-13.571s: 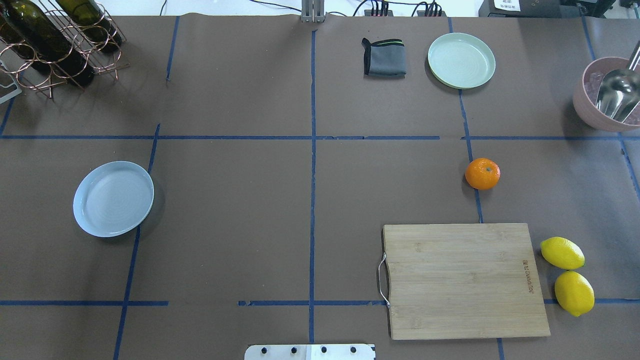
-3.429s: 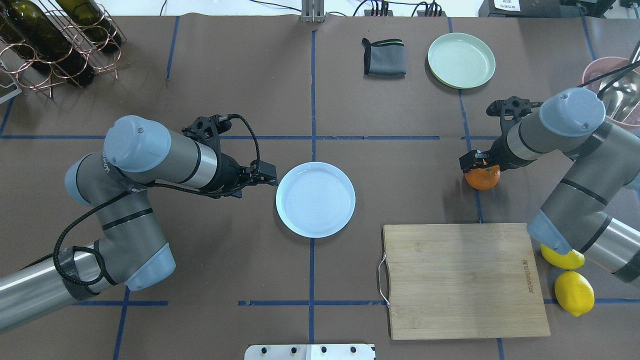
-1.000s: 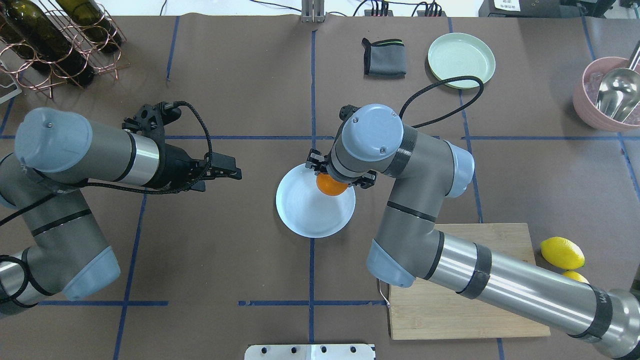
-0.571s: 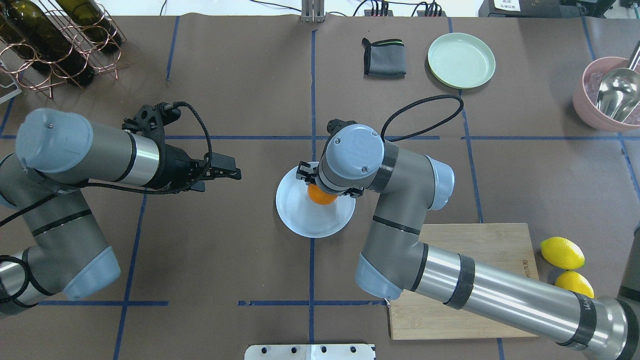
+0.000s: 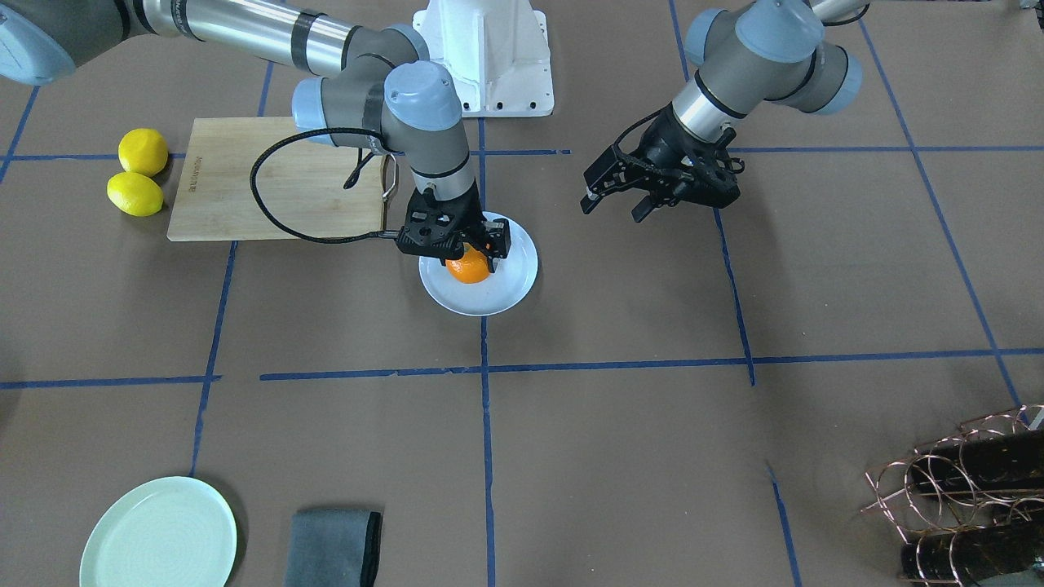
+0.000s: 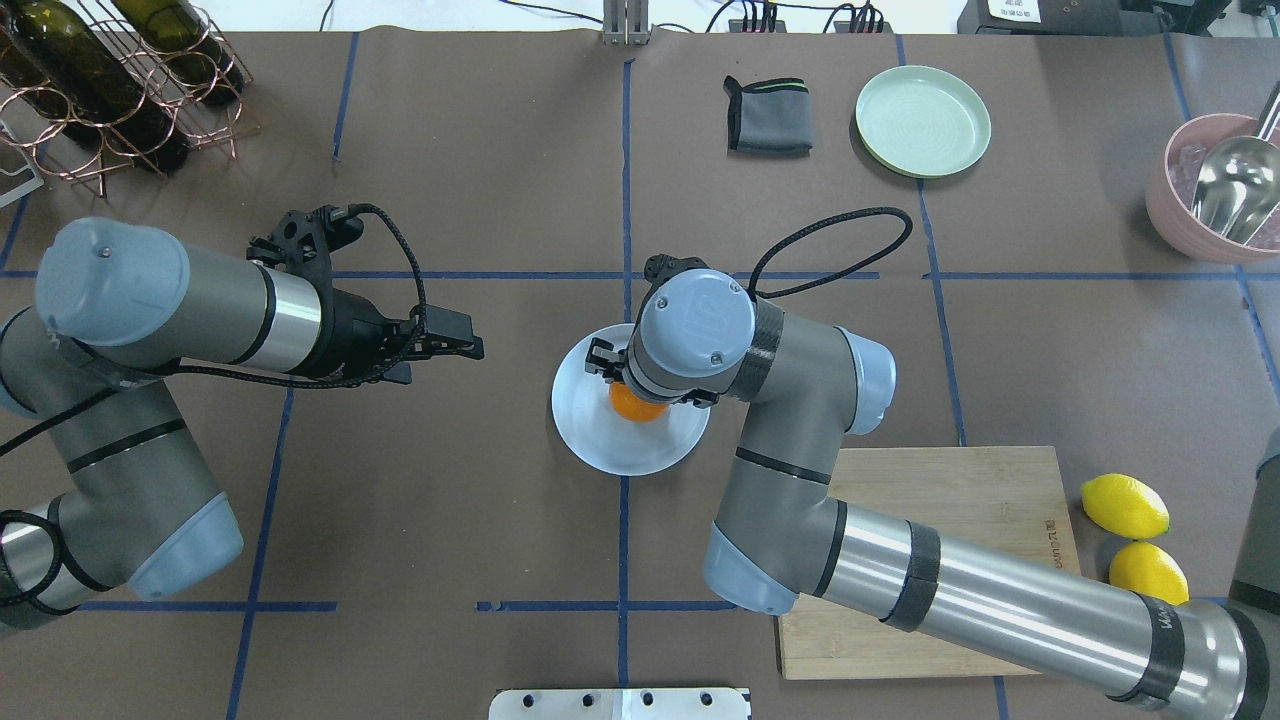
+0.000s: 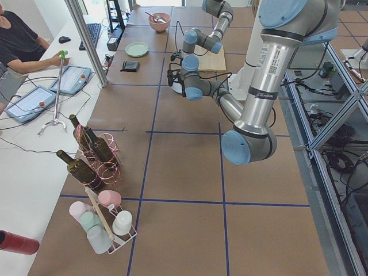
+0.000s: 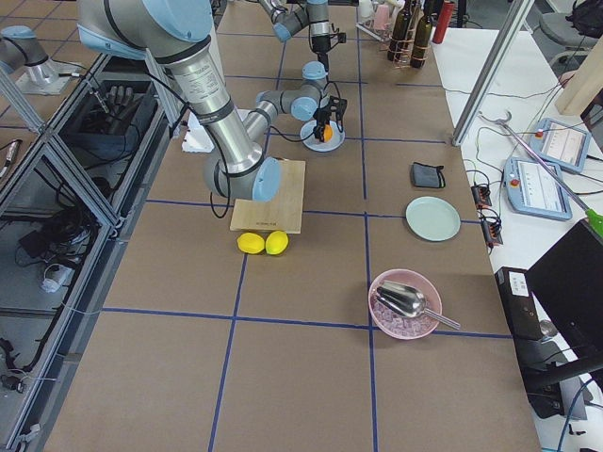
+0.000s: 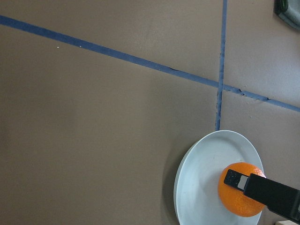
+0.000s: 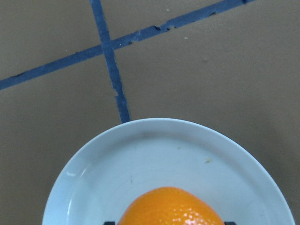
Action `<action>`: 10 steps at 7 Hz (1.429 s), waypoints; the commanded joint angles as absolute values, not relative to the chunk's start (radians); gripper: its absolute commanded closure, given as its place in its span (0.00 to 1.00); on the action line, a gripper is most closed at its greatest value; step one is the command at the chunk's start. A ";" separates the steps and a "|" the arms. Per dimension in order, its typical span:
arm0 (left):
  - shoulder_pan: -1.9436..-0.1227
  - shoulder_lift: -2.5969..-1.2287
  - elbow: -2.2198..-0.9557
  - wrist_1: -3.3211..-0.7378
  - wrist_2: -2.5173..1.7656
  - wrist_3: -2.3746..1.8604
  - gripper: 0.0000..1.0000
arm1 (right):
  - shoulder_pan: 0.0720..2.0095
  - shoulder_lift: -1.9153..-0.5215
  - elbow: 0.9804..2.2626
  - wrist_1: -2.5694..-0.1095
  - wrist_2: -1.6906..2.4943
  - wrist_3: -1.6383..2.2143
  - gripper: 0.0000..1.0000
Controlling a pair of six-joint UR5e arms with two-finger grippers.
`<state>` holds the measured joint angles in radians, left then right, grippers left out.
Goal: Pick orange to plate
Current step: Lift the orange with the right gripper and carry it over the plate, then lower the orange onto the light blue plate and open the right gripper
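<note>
With right gripper (image 5: 468, 258) jaws clamped on small round orange fruit (image 5: 470, 271) at middle of pale bluish-white round plate (image 5: 514, 279), left gripper (image 5: 612, 208) jaws spread empty well apart from plate, treat transport as done; then release and retract.

Overhead: only a sliver of orange (image 6: 634, 406) visible below the right arm's wrist; part of plate (image 6: 600, 445) covered too. Cutting board (image 6: 960, 480) and nearer lemon (image 6: 1150, 568) partly under the same arm. Pink bowl (image 6: 1168, 205) and bottle rack (image 6: 150, 120) clipped by the edges. Right wrist view: orange and plate cut off at the bottom. Side views: too small to judge contact between them.
</note>
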<state>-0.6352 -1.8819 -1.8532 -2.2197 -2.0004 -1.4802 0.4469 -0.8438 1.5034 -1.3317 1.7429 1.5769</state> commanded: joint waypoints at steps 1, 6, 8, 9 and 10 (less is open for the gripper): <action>-0.635 -1.882 -1.853 -2.220 -2.000 -1.480 0.00 | 0.446 -0.842 1.503 -1.331 1.743 1.577 0.78; -0.635 -1.878 -1.856 -2.220 -1.999 -1.480 0.00 | 0.446 -0.816 1.476 -1.335 1.743 1.582 0.39; -0.635 -1.878 -1.861 -2.220 -1.999 -1.482 0.00 | 0.446 -0.816 1.474 -1.336 1.743 1.583 0.31; -0.635 -1.878 -1.862 -2.220 -1.997 -1.482 0.00 | 0.446 -0.818 1.474 -1.339 1.743 1.583 0.31; -0.635 -1.878 -1.862 -2.220 -1.997 -1.482 0.00 | 0.446 -0.818 1.474 -1.341 1.743 1.583 0.31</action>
